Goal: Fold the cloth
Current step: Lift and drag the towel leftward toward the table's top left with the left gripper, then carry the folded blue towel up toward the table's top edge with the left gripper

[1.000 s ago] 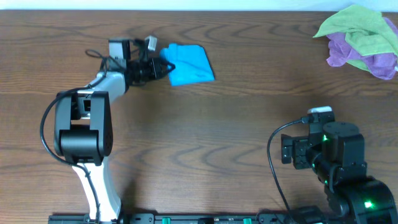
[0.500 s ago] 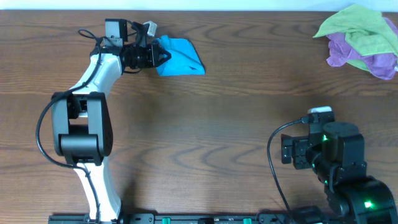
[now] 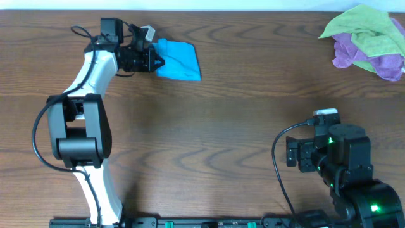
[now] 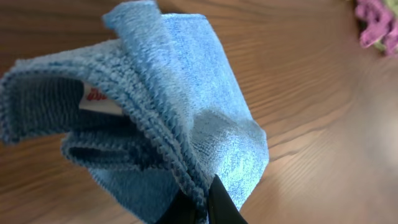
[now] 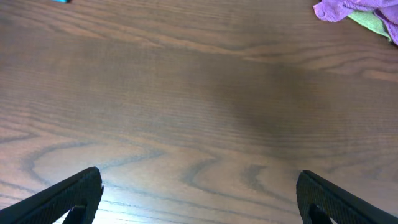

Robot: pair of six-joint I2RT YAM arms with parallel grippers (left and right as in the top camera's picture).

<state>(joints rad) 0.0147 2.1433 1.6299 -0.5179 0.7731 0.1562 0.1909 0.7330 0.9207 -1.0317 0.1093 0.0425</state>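
A folded blue cloth [image 3: 180, 60] lies at the far left of the wooden table. My left gripper [image 3: 154, 60] is shut on its left edge. In the left wrist view the blue cloth [image 4: 186, 106] fills the left and middle of the frame, its layered edges pinched between the dark fingertips of the left gripper [image 4: 202, 202]; a white label shows inside the fold. My right gripper [image 5: 199, 199] is open and empty over bare wood at the near right; in the overhead view it shows too.
A heap of green and purple cloths [image 3: 367, 41] lies at the far right corner; it also shows in the right wrist view [image 5: 360, 12]. The far table edge runs just behind the blue cloth.
My left gripper has pulled the blue cloth to the left and a little toward the far edge. The right arm has not moved.
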